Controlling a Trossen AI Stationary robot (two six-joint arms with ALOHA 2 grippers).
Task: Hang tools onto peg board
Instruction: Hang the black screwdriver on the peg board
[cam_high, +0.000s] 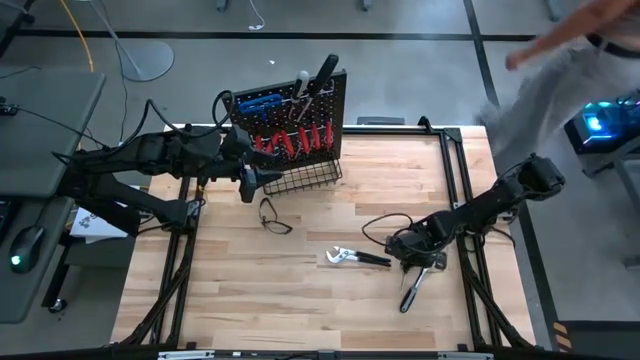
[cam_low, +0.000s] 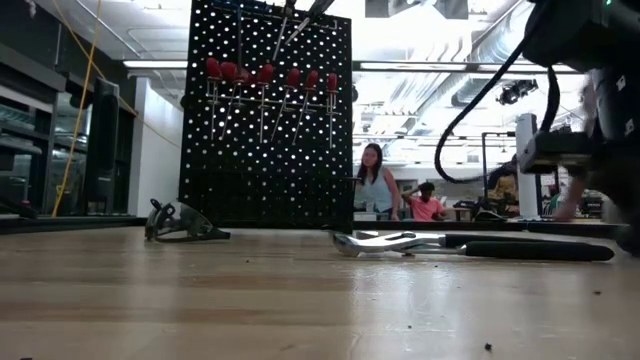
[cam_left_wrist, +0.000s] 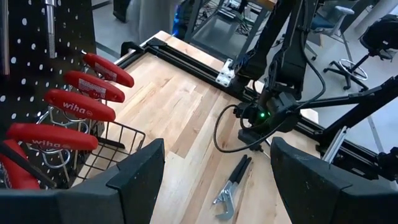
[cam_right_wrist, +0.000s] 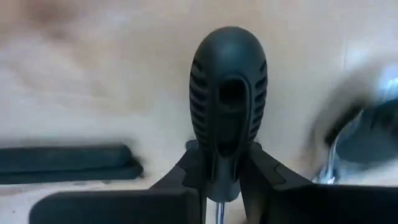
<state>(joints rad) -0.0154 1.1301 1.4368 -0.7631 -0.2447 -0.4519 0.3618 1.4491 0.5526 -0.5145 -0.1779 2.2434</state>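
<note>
Ratchet (cam_high: 414, 285) is lying on the tabletop (cam_high: 300, 300) near the right edge, a screwdriver's black grip sitting between the right end effector (cam_right_wrist: 225, 171) fingers, which are closing around it — likely for lifting toward the peg board (cam_high: 300, 115). Pliers (cam_high: 355, 258) are resting just beside. Left end effector (cam_left_wrist: 214, 171) is hovering partly open, empty, beside the wire basket (cam_left_wrist: 118, 146) — its contents cannot be made out.

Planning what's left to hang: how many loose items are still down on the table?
4. The pliers lie mid-table; a ratchet lies near the right edge; a black-handled tool sits in the right gripper at the right side; a pair of glasses lies before the wire basket. None seems hidden.
</note>
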